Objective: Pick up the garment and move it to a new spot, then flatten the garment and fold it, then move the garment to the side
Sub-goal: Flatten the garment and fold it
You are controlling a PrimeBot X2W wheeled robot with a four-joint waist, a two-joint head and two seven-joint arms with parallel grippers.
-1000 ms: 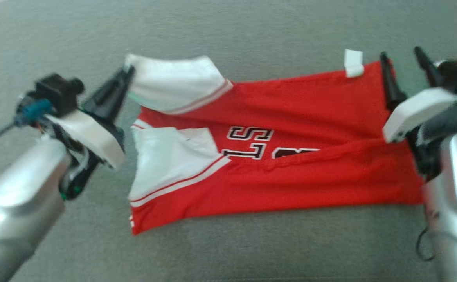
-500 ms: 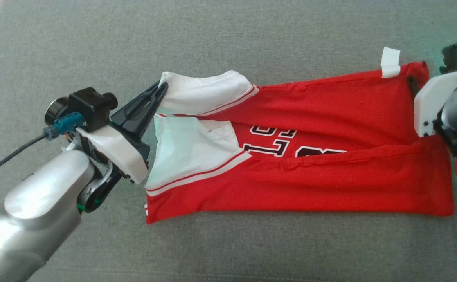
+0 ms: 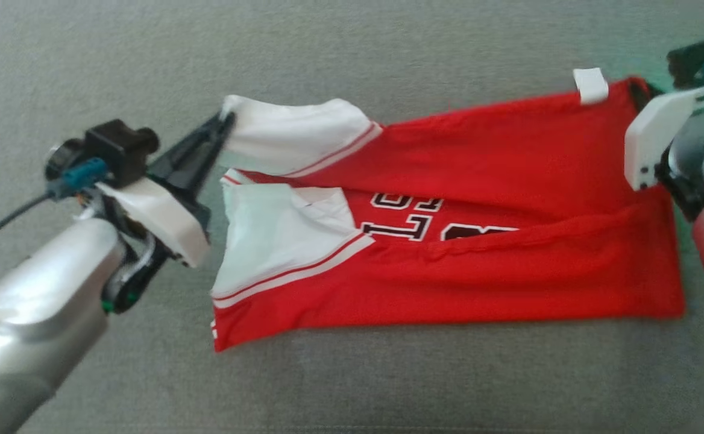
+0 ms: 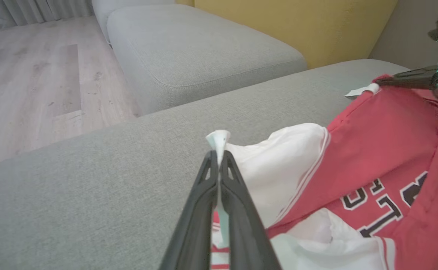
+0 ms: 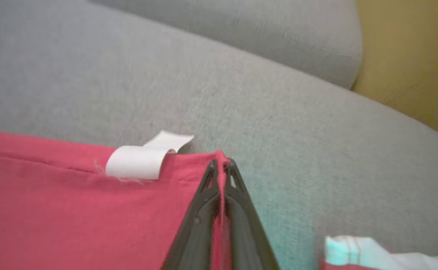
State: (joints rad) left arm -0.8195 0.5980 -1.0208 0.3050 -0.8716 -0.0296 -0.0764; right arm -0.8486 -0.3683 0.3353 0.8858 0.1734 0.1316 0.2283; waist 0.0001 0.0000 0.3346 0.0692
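The garment [image 3: 478,181], a red jersey with white sleeves and black lettering, lies half folded on the grey sofa cushion [image 3: 388,48]. My left gripper [image 3: 226,119] is shut on the tip of the far white sleeve [image 4: 218,140], which it holds slightly raised. My right gripper [image 3: 637,90] is shut on the far red hem corner [image 5: 222,155], next to a white label [image 5: 136,161]. In the head view the right fingers are mostly hidden behind the white wrist housing. The near white sleeve [image 3: 267,235] lies flat on the red cloth.
A second grey cushion [image 4: 196,48] sits beyond this one, with a yellow backrest [image 4: 297,22] behind it. Wooden floor [image 4: 27,75] lies off the sofa's edge on my left. A dark cable [image 3: 2,220] trails from the left wrist.
My right gripper was open beside the red hem corner and has shut on it. The left gripper keeps its hold on the white sleeve. The head camera has shifted.
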